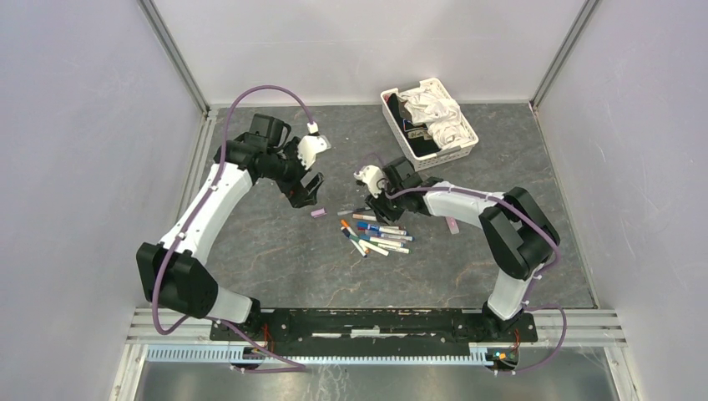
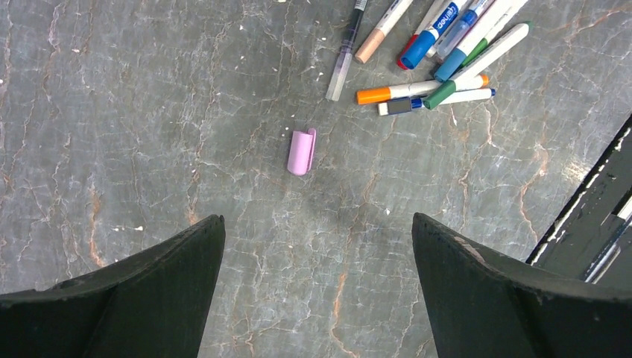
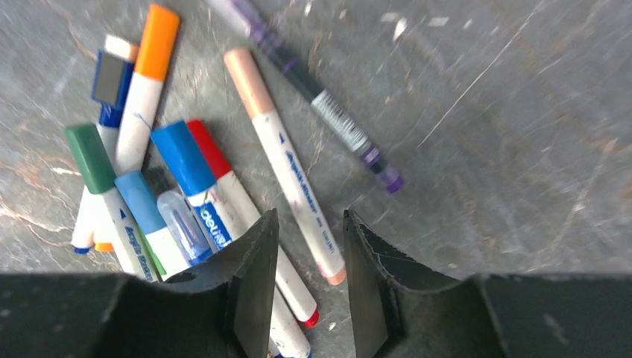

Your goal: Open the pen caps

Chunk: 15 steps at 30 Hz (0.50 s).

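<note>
Coloured plastic pen caps (image 3: 158, 33) are seen seated on the white-barrelled marker pens (image 1: 376, 234), heaped mid grey marbled tabletop (image 2: 112, 112); one loose lilac cap (image 2: 301, 152) is laid apart to their left. The left tool (image 2: 317, 220) is spread wide and empty above that cap; the right tool (image 3: 311, 216) is set partly open over the heap, with nothing gripped

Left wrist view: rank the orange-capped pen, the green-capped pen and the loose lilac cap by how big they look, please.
1. Orange-capped pen and green-capped pen: about the same length here, too close to rank.
2. Lilac cap: clearly the smallest, a short stub lying apart from the pile.
</note>
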Available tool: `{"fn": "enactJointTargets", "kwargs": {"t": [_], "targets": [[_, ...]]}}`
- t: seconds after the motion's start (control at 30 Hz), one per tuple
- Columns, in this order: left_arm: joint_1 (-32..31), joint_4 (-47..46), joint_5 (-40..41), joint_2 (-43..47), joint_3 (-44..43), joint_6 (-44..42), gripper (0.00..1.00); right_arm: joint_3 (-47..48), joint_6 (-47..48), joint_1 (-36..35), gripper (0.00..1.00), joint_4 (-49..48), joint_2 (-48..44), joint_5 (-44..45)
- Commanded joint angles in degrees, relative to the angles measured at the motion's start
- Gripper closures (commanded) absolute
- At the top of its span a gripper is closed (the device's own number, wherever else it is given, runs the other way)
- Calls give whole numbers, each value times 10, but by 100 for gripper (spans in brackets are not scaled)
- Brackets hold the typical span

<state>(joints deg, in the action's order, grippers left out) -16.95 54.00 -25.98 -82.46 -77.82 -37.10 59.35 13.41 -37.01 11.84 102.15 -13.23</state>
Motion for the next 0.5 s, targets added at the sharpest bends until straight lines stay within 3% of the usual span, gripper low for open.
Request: {"fn": "enactJointTargets", "kwargs": {"t": [0.0,0.27,0.47], "targets": [[3,10,-25,26,-17,9,0,77,21,-2,58,19,0,8],[13,24,-31,31,-27,1,0,156,54,-2,58,52,62,3],[20,30,-37,35,-28,-4,0,155,65,-3,58,50,87,11]]}}
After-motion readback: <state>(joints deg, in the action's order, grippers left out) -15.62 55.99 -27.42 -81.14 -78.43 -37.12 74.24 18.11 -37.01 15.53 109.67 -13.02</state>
